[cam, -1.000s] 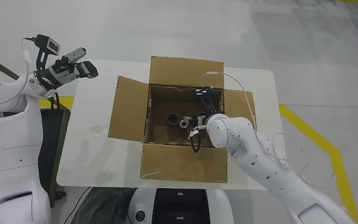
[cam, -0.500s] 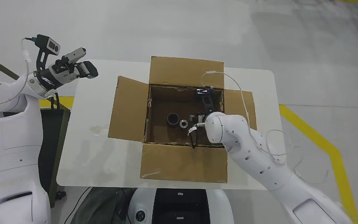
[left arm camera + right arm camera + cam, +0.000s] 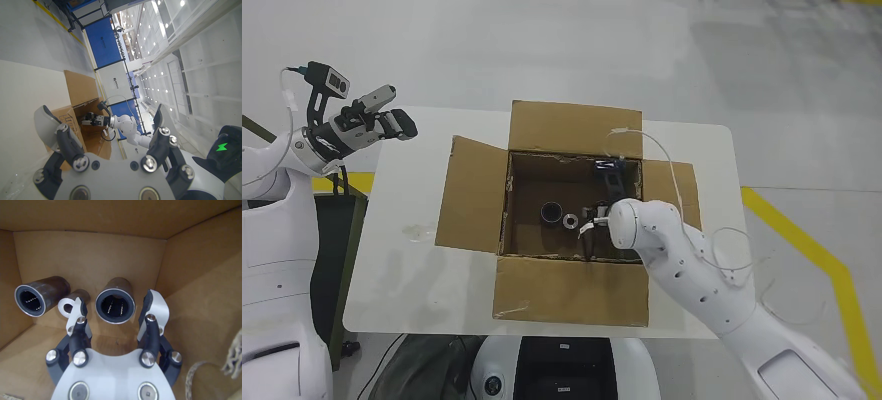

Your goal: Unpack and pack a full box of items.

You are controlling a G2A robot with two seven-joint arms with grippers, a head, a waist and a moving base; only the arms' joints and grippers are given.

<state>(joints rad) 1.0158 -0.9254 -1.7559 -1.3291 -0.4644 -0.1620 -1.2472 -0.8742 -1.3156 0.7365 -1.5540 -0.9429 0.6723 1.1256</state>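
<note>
Three dark hollow metal cylinders (image 3: 47,285) lie inside the open brown cardboard box (image 3: 474,195), centre of the top view, on the white table (image 3: 402,270). The right claw (image 3: 115,299) hangs in the box, released, straddling the rightmost cylinder. The left claw (image 3: 394,124), spread wide, hovers at upper left.

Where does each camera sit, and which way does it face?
Top view: above the arms, looking down on white table and open brown cardboard box; both arms show.
Left wrist view: raised by the table's corner, looking across at the box; open left gripper shows.
Right wrist view: inside the box, facing dark metal tubes; open right gripper shows.
Shared: all show the box.
</note>
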